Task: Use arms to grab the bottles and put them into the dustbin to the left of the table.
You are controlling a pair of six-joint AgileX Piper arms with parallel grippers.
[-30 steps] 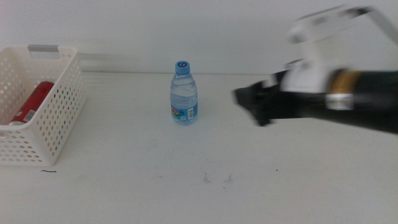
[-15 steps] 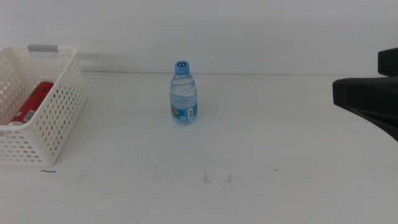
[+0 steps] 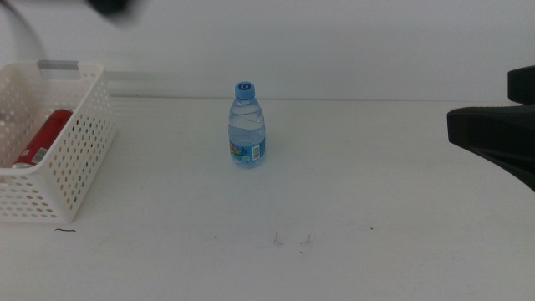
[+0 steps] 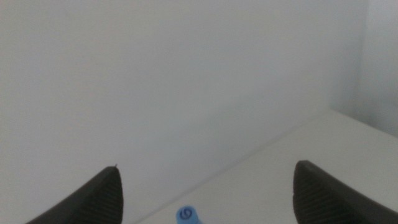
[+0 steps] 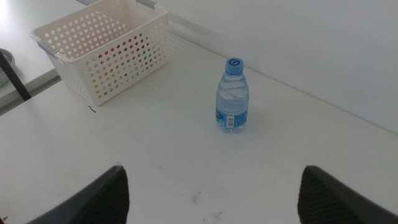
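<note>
**One bottle left on the table**

We saw the water bottle (image 3: 247, 125) standing upright mid-table (image 3: 376, 184), well apart from the dustbin (image 3: 79, 159), where the red can (image 3: 43, 138) already lay. Both our grippers, left (image 4: 205, 193) and right (image 5: 211, 193), were spread and empty. Next, we judged, one gripper should descend around the bottle.

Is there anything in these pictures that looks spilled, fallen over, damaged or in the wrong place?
Nothing stands out. The water bottle stands upright, capped, on the table. The red can lies inside the dustbin, which sits level. No spill shows.
</note>
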